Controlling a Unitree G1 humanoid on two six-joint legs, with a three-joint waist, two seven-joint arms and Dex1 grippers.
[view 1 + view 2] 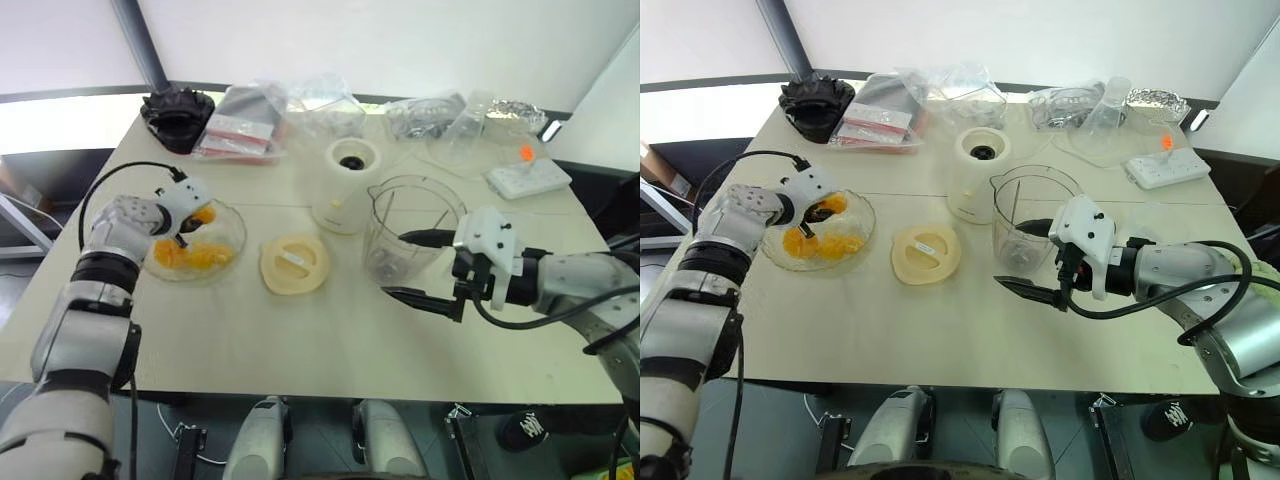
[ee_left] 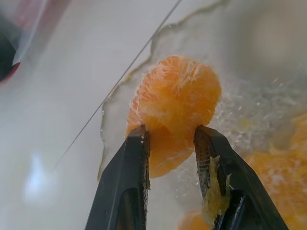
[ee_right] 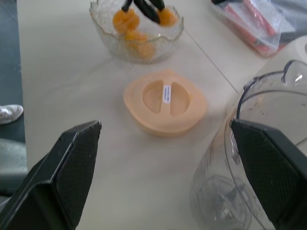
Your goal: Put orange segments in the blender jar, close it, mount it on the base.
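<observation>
We have one orange segment (image 2: 172,112) pinched between the left gripper (image 1: 185,225)'s jaws, just above the glass bowl (image 1: 232,222) at the left of the frame, with the blender jar (image 1: 412,230) well off toward the centre-right past the lid (image 1: 295,264). The segment's long axis runs across the jaws, and our left arm is bent with the gripper pointing downward. The right gripper (image 1: 425,268) hangs with jaws wide, one on each side of the jar.

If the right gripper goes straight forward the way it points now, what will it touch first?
Probably the blender jar: one finger of the open right gripper already stands beside its wall. Past it lies the cream lid, then the glass bowl. Depth is uncertain.
</observation>
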